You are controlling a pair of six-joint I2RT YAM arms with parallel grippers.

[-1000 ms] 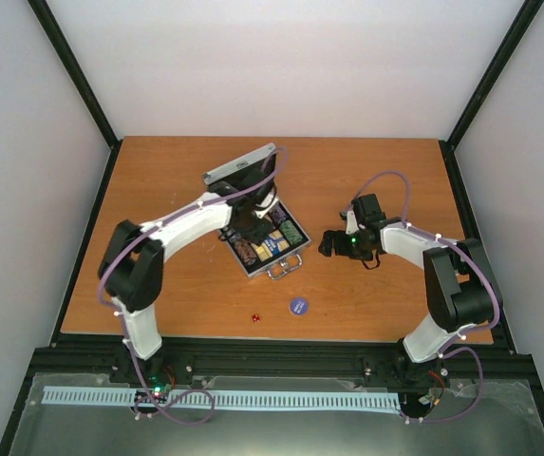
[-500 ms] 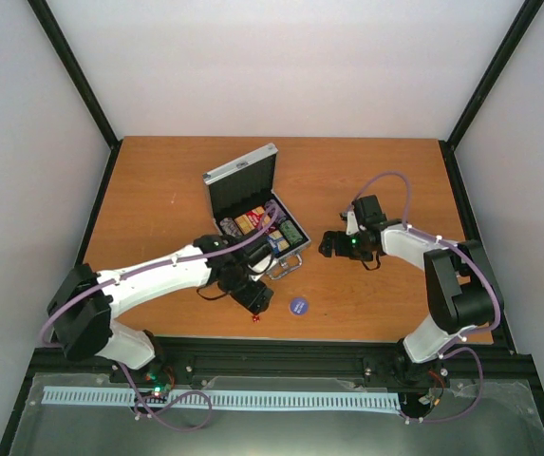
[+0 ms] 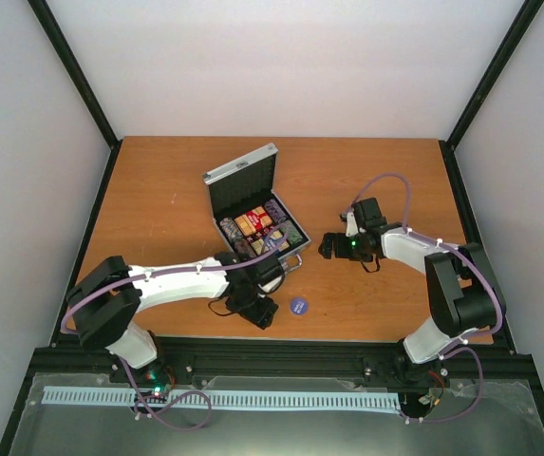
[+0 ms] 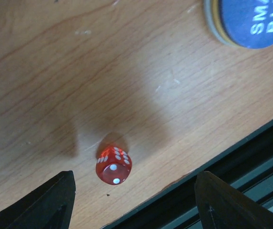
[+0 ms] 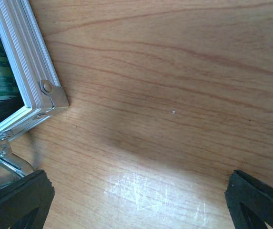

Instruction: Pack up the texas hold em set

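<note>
The left gripper [image 3: 257,312] hangs low over the near edge of the wooden table [image 3: 158,190], turned downward, and its two fingers are well apart. In the left wrist view a small red die [image 4: 113,168] with white dots lies on the wood between the fingers [image 4: 62,198]. It touches neither of them and it is closer to one fingertip than to the other. Just past this gripper, on its far right side, lies the blue-purple disc [image 4: 250,21] with white letters, flat on the table and apart from the die; from above it [image 3: 298,306] is just beside the gripper. Behind the gripper, toward the middle of the table, stands the silver aluminium case [image 3: 257,214]. Its lid [image 3: 243,176] is up and chip stacks [image 3: 270,233] of several colours fill the tray.

The right gripper [image 3: 328,245] is just to the right of the case and points at it. Its fingers are spread wide with only bare wood between them. In the right wrist view the case's metal corner [image 5: 53,93] and a shiny latch [image 5: 3,157] are in front of the gripper [image 5: 136,200] at one side, near one fingertip [image 5: 19,200], and I cannot tell if they touch.
</note>
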